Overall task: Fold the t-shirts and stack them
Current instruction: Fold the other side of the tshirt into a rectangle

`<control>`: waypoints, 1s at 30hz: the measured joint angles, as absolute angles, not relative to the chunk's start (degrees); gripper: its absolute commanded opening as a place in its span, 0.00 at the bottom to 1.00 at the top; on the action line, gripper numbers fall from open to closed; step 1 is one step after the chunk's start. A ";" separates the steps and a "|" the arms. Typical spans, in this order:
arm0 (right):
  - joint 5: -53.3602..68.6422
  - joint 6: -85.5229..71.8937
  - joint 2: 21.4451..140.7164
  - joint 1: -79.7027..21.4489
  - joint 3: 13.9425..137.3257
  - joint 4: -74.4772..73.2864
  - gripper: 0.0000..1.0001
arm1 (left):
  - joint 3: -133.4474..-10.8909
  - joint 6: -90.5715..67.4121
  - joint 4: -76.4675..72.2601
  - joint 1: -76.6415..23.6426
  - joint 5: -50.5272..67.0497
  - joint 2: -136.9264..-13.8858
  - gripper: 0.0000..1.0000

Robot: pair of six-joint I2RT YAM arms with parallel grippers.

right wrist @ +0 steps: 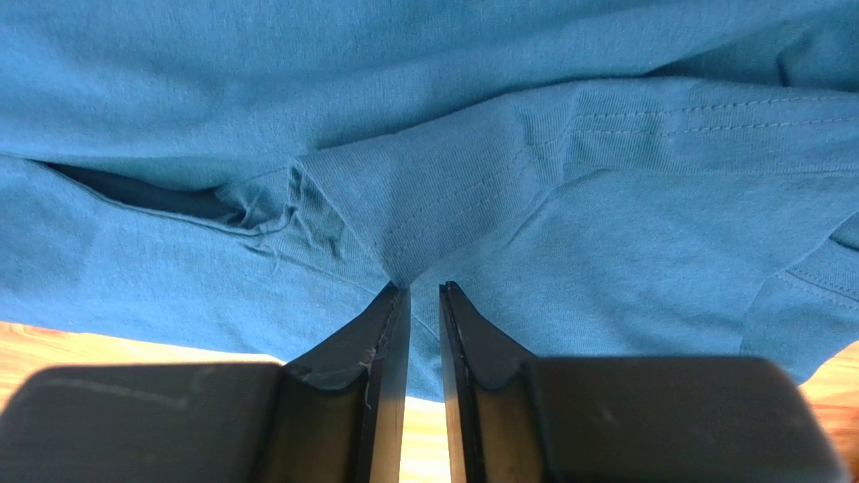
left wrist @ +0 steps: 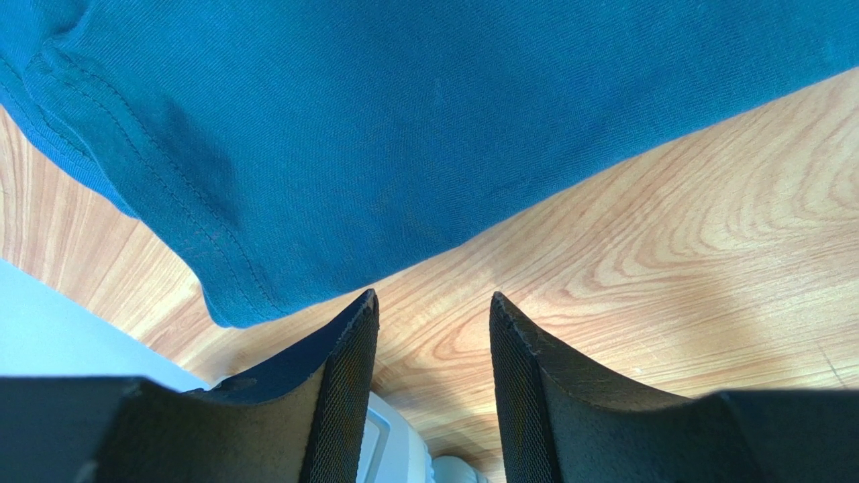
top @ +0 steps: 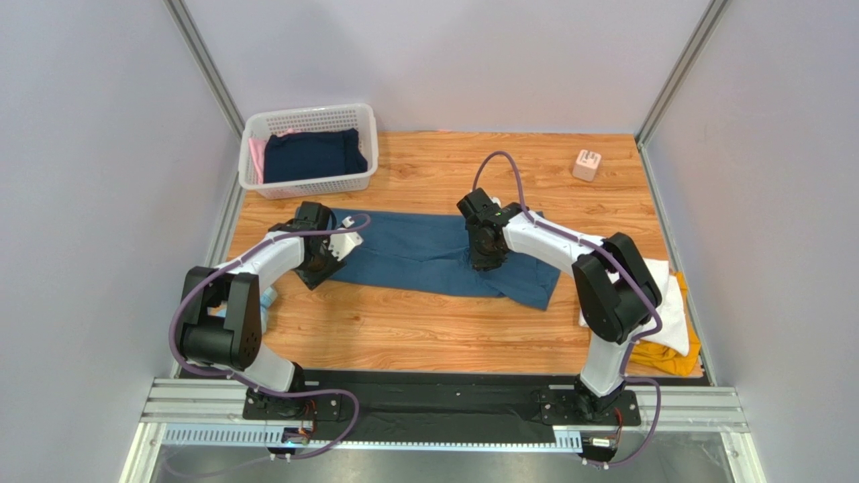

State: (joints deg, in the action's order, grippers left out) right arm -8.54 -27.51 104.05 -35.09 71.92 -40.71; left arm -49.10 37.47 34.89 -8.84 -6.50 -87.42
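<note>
We are looking down at a wooden table (top: 403, 322) with two robot arms reaching over it. A teal t-shirt (top: 423, 252) is lying spread lengthwise across the middle of the table, between the two arms. At the far left corner a white lattice basket (top: 302, 116) is holding a dark garment (top: 313, 156). At the right edge, partly behind the right arm, a folded white t-shirt (top: 667, 280) is resting on a mustard t-shirt (top: 670, 357).

The right gripper (right wrist: 423, 289) is pressing down on the right half of the teal t-shirt, its fingers nearly together and closing at the corner of a loose flap of the cloth. The left gripper (left wrist: 434, 302) is hanging spread over bare wood at the shirt's left end, with the stitched hem lying just past its fingertips and nothing between them. A small pale block (top: 587, 164) is sitting near the far right corner.
</note>
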 measured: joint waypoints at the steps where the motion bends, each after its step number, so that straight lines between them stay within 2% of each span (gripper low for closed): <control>1: -8.60 -27.59 104.14 -35.09 71.92 -40.53 0.21 | -49.10 37.47 34.89 -8.84 -6.50 -87.44 0.52; 12: -10.85 -27.55 110.02 -35.07 75.46 -39.62 0.19 | -49.10 37.67 34.89 -8.82 -6.46 -87.44 0.52; 30: -14.06 -25.26 112.62 -31.16 85.73 -39.75 0.16 | -47.59 37.74 34.89 -8.08 -5.98 -87.44 0.51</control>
State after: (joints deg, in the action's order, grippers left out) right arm -14.06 -25.26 112.62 -31.16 85.73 -39.75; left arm -47.59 37.74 34.89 -8.08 -5.98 -87.44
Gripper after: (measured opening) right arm 0.171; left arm 0.513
